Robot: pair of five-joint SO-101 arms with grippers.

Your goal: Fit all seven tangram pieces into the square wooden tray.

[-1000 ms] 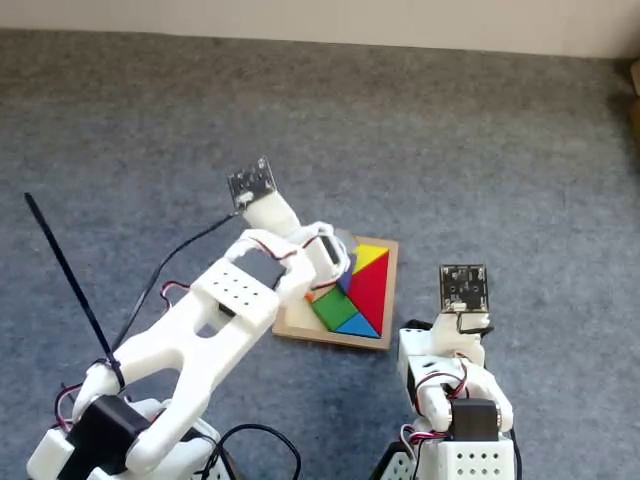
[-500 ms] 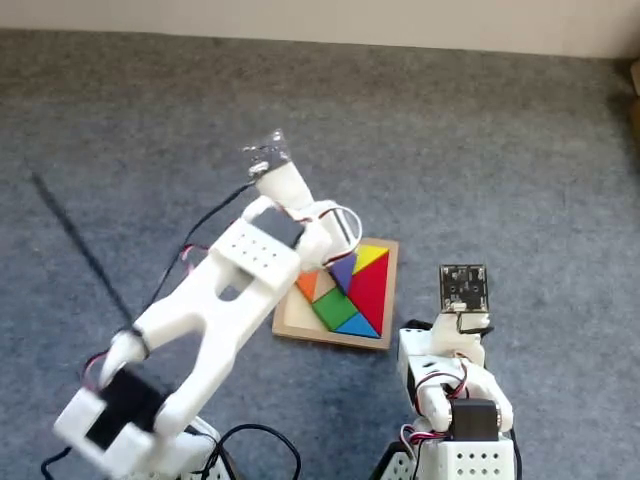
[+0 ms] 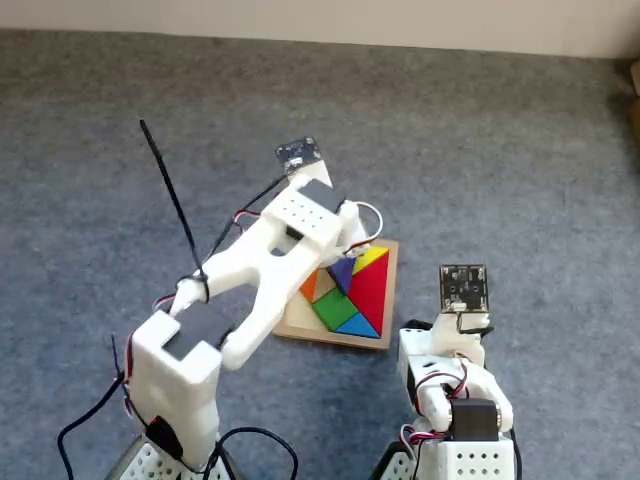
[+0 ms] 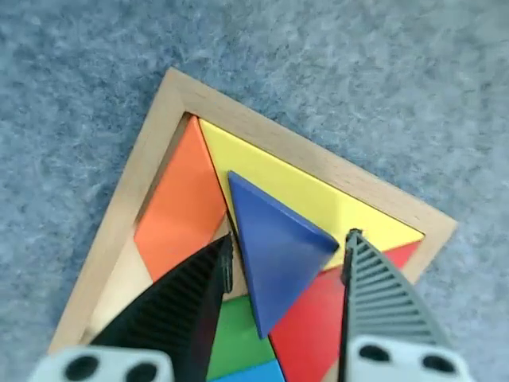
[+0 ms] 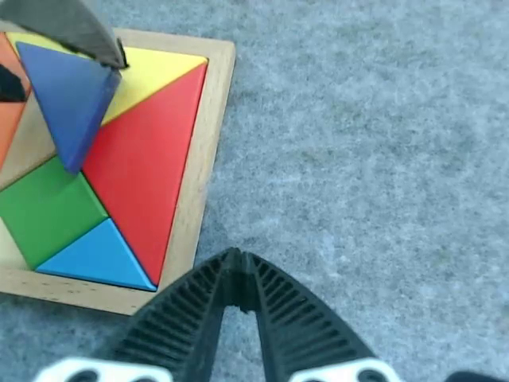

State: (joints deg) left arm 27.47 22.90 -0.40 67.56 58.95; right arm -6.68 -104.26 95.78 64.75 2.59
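The square wooden tray (image 3: pixel 393 292) lies on the carpet between the arms. It holds a yellow triangle (image 4: pixel 306 187), an orange parallelogram (image 4: pixel 181 200), a red triangle (image 5: pixel 147 159), a green square (image 5: pixel 44 208) and a light blue triangle (image 5: pixel 99 255). My left gripper (image 4: pixel 290 239) is open around a dark blue triangle (image 4: pixel 274 263), which lies loose on the pieces in the tray. My right gripper (image 5: pixel 238 263) is shut and empty, above the carpet just off the tray's near right corner.
Bare wood (image 4: pixel 119 286) shows in the tray beside the orange piece. Grey carpet (image 3: pixel 500 150) spreads around the tray on every side. The right arm (image 3: pixel 452 370) stands close to the tray's near right corner. A black cable (image 3: pixel 170 190) sticks up from the left arm.
The left arm has risen and swung to the right, while the dark blue triangle has stayed where it was in the tray. The right arm has not moved.
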